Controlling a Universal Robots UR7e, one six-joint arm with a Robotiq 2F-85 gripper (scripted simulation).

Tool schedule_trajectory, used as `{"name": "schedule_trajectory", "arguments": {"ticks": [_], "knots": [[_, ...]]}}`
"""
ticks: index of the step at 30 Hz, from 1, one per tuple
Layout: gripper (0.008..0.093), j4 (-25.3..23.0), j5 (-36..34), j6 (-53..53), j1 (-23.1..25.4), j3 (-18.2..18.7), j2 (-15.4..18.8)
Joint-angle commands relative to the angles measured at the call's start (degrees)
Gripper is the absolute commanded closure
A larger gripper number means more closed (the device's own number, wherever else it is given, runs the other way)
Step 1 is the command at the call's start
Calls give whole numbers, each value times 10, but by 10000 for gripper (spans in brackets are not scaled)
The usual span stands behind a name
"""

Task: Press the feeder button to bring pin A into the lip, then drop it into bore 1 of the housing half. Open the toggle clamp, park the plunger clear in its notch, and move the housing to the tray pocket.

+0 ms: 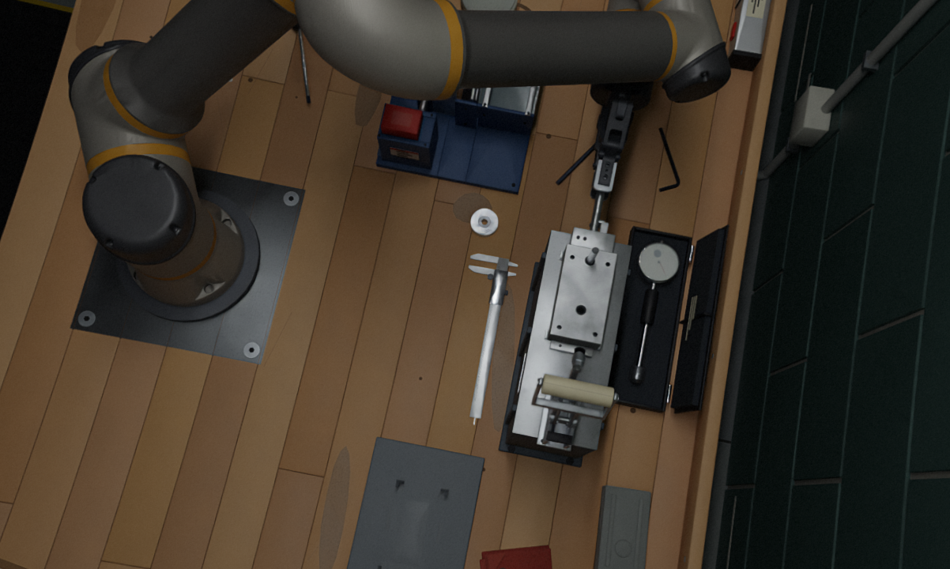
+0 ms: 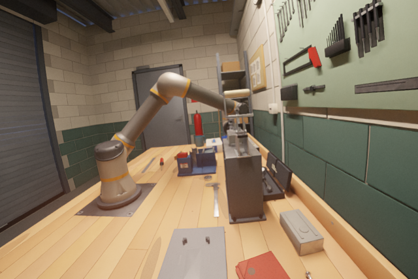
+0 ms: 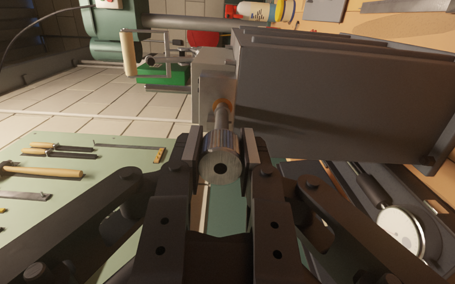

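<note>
The plunger's knurled knob (image 3: 220,155) sticks out of the far end of the fixture block (image 1: 563,347), on a rod (image 1: 596,210) that runs into the block beside the housing half (image 1: 583,291). The housing lies on top of the block with a pin (image 1: 592,255) standing in one bore and another bore open. The toggle clamp's cream handle (image 1: 577,390) stands raised at the block's near end. The blue feeder (image 1: 457,138) with its red button (image 1: 401,121) sits to the left, and the grey tray (image 1: 415,506) lies at the bench's near edge. My gripper (image 3: 220,159) is closed around the plunger knob.
Right of the fixture a green wall carries a pegboard of tools (image 2: 341,26). An open case with a dial gauge (image 1: 659,318) lies right of the block, a caliper (image 1: 491,325) and a white washer (image 1: 485,221) left of it. A hex key (image 1: 669,159) lies near my wrist.
</note>
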Motion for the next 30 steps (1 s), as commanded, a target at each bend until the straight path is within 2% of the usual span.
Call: {"name": "schedule_trajectory", "arguments": {"ticks": [1,11,30], "knots": [[934,-1,0,0,2,-1,0],[924,-1,0,0,2,-1,-1],[544,-1,0,0,2,-1,-1]]}}
